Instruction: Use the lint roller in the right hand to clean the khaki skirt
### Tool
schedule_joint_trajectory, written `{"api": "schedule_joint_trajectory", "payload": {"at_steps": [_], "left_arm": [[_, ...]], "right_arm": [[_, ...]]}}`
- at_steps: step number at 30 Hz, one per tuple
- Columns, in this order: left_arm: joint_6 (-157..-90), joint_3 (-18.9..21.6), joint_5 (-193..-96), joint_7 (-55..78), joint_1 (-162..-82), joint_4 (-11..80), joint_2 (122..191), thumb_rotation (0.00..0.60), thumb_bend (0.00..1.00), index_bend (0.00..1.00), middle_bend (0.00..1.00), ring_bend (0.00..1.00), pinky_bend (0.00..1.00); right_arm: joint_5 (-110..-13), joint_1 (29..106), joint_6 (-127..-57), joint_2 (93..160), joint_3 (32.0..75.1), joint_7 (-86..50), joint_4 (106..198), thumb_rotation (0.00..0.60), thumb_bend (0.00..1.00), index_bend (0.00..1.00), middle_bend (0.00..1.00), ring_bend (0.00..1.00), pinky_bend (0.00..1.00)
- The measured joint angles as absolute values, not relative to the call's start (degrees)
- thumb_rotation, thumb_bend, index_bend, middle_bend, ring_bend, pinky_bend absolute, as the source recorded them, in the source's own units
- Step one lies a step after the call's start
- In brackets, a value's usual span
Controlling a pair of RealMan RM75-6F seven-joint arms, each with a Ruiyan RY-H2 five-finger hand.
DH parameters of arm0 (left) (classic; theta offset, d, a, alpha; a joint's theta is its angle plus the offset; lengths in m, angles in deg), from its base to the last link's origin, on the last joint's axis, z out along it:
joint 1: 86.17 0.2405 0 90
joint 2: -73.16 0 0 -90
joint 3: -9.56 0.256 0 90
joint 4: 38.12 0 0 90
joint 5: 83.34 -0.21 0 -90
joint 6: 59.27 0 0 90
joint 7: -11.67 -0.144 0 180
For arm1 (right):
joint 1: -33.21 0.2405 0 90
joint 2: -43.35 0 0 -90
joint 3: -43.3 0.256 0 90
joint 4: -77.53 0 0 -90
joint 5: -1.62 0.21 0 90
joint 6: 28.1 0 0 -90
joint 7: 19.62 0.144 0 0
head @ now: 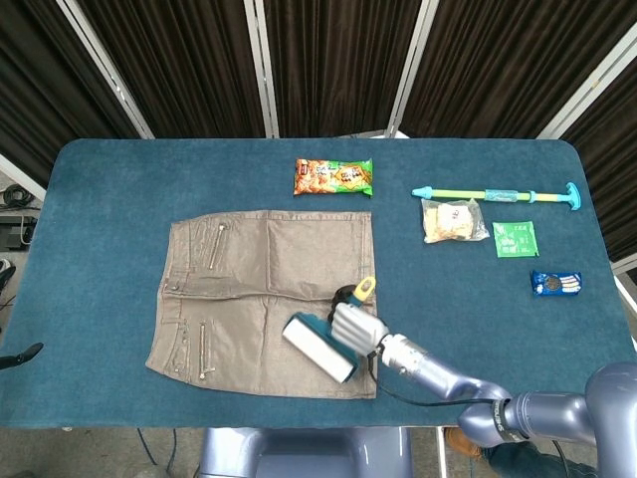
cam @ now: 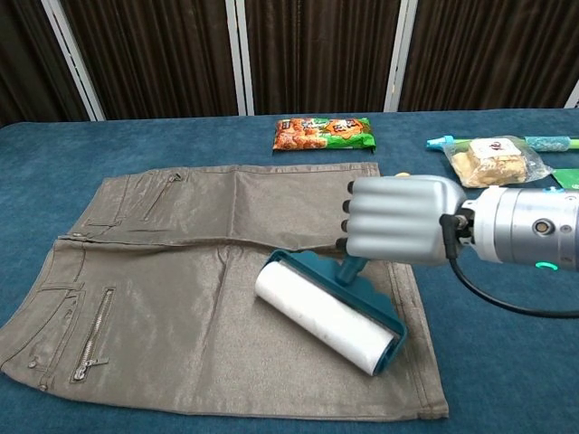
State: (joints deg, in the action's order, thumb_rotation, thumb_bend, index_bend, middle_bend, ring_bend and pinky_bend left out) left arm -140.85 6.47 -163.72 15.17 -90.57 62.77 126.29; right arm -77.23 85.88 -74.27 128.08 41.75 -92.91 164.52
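The khaki skirt point(head: 261, 299) point(cam: 190, 298) lies flat on the blue table, waistband to the left, with zips showing. My right hand point(head: 356, 324) point(cam: 398, 228) grips the teal handle of the lint roller point(head: 318, 348) point(cam: 326, 312). Its white roll rests on the skirt's lower right part, near the hem. The yellow end of the handle point(head: 365, 288) sticks up behind the hand. My left hand just shows at the left edge of the head view.
A snack bag point(head: 332, 177) point(cam: 323, 132) lies beyond the skirt. To the right are a long teal and yellow stick point(head: 496, 195), a clear bag of food point(head: 453, 220) point(cam: 493, 161), a green sachet point(head: 515, 239) and a blue packet point(head: 555, 284).
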Motion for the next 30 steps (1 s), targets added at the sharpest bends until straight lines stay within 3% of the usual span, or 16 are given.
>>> {"api": "schedule_joint_trajectory", "payload": {"at_steps": [17, 30], "left_arm": [[-140.9, 6.5, -163.6, 13.5, -90.7, 63.3, 126.8, 0.600, 0.05, 0.00, 0.00, 0.00, 0.00], [-141.9, 6.8, -164.8, 14.3, -90.3, 63.9, 126.3, 0.600, 0.05, 0.00, 0.00, 0.00, 0.00]], "right_arm": [[-72.3, 81.7, -75.9, 127.0, 41.0, -85.7, 150.0, 0.600, 0.92, 0.49, 0.57, 0.49, 0.46], [-64.0, 77.6, -77.1, 123.9, 42.4, -80.2, 150.0, 0.600, 0.92, 0.48, 0.58, 0.49, 0.46]]}}
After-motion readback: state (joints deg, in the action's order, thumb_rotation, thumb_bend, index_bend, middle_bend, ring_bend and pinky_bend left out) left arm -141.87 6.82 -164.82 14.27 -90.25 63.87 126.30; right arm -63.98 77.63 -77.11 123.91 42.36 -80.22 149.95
